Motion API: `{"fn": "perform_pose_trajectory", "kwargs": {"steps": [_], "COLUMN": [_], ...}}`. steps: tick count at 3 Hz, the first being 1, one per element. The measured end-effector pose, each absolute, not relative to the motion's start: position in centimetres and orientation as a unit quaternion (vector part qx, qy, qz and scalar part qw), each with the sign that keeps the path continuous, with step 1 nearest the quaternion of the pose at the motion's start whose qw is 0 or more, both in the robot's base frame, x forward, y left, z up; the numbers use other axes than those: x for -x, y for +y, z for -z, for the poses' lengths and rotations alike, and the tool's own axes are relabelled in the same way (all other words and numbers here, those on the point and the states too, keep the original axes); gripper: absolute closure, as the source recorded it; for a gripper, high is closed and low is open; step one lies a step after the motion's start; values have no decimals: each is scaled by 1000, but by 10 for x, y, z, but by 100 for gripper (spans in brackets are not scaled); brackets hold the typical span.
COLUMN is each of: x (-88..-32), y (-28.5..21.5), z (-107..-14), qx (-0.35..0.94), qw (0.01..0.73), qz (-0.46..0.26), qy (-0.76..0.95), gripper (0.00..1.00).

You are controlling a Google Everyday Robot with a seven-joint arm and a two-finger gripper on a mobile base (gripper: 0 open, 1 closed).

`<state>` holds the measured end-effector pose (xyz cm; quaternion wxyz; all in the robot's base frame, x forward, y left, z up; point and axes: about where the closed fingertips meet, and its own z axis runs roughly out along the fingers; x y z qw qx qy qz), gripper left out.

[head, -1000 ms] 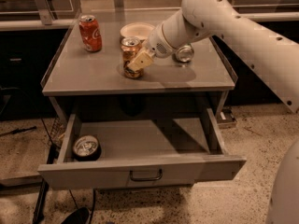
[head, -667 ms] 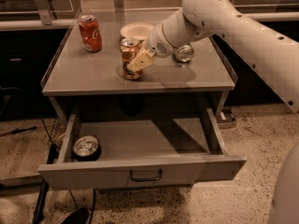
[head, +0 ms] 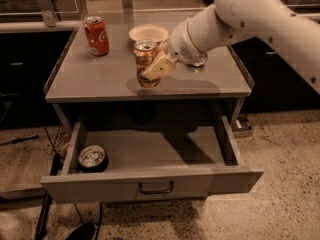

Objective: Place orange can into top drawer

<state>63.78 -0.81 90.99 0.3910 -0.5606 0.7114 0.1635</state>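
Observation:
The orange can (head: 144, 54), speckled orange and gold with a silver top, stands upright over the front middle of the grey tabletop (head: 100, 81). My gripper (head: 156, 69) is shut on its lower right side, with the white arm reaching in from the upper right. I cannot tell whether the can's base touches the tabletop. The top drawer (head: 150, 181) is pulled open below the table, its dark bar handle (head: 156, 188) at the centre of the front panel. The can is behind the drawer opening, not over it.
A red cola can (head: 96, 35) stands at the table's back left. A white bowl (head: 148, 33) sits behind the orange can. A dark can with a silver top (head: 92, 157) is in the drawer's front left corner. A silver object (head: 200, 61) is partly hidden behind my arm.
The gripper and the orange can have shifted slightly right and toward the table's front edge. Nothing else has moved.

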Motion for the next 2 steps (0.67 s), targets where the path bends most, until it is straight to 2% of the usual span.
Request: {"fn": "perform_pose_trajectory", "kwargs": {"steps": [1, 2], "x": [-601, -566], "y": [-18, -26], "z": [-914, -867], "qx": [555, 528], "qw": [408, 398], "qz": [-157, -176], "qy": [708, 729], "gripper": [100, 100]}}
